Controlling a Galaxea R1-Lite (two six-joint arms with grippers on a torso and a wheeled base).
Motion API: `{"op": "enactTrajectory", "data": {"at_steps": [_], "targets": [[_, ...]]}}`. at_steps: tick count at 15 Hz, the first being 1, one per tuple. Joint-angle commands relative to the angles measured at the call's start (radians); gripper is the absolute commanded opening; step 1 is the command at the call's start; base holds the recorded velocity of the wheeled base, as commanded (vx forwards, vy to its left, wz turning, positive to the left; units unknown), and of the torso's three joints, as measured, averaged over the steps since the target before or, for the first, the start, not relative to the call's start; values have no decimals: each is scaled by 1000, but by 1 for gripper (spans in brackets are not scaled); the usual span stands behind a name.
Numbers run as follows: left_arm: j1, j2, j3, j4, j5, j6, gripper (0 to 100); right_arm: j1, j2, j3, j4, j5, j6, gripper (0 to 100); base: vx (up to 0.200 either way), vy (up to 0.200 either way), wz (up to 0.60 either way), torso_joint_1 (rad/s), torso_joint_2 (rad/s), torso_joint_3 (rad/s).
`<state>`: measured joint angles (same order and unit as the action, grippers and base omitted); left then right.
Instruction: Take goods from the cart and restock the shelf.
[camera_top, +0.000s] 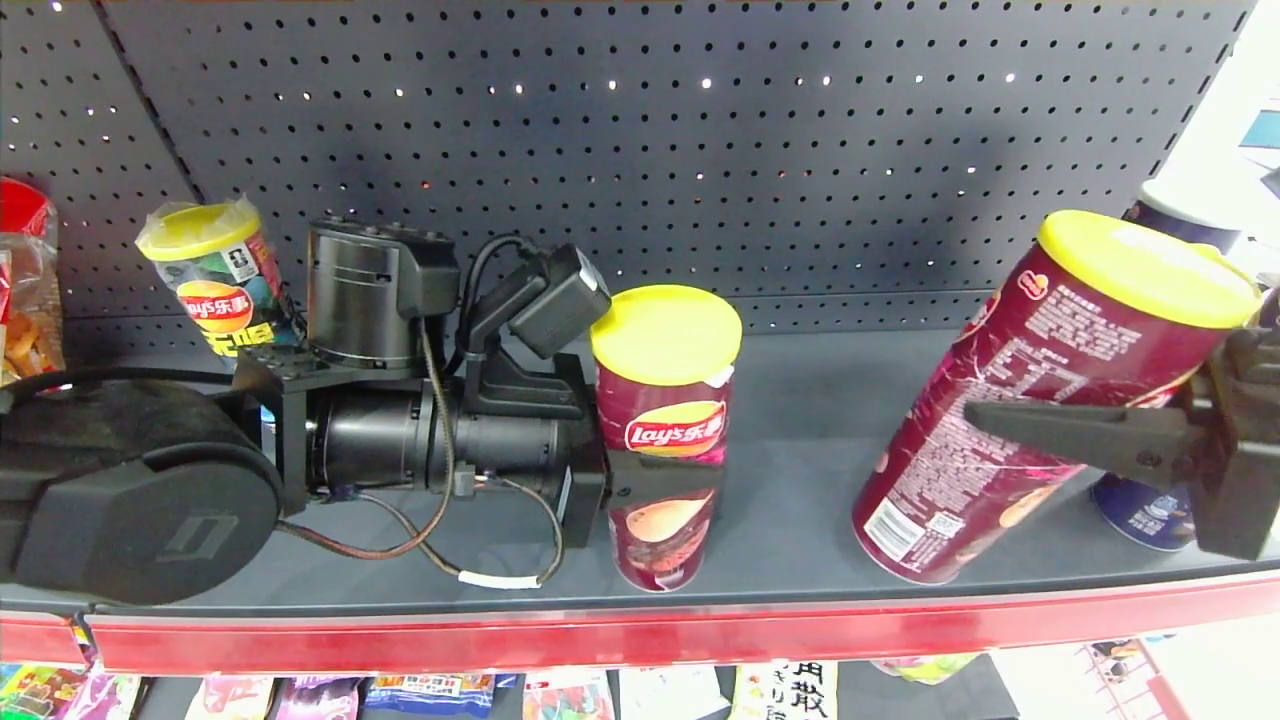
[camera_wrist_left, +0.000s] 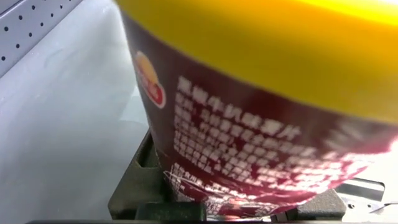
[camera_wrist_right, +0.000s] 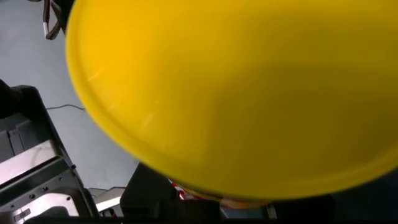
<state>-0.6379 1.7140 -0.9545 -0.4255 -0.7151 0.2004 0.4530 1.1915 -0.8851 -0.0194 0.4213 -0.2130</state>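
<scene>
Chip cans meet the shelf (camera_top: 800, 470). The left jaws are opening round the small can (camera_top: 668, 400), which stands upright near the shelf's front edge, yellow lid up. The right jaws grip the big can (camera_top: 1000, 400) at mid-body. Its long axis leans, lid toward the right arm and base toward the shelf's middle; whether the base touches is unclear. Setting it down likely means righting it first, clear of the blue tub (camera_top: 1140, 510) just beside.
</scene>
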Motion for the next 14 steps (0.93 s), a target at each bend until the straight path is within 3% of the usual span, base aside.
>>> {"op": "enactTrajectory", "data": {"at_steps": [1,5,8,14], "targets": [[0,1,6,2,-1,1,100,21,76,-55,-1,1,0,0,0,0,0,0,0,0],[1,-1,10,2,-1,-3,100,36,148,-133,1,2,0,0,0,0,0,0,0,0],[7,-28,42,2,0,-27,100,72,231,-215,4,-1,0,0,0,0,0,0,0,0],[75,-82,95,-1,-3,-26,100,93,392,-360,6,1,0,0,0,0,0,0,0,0]]}}
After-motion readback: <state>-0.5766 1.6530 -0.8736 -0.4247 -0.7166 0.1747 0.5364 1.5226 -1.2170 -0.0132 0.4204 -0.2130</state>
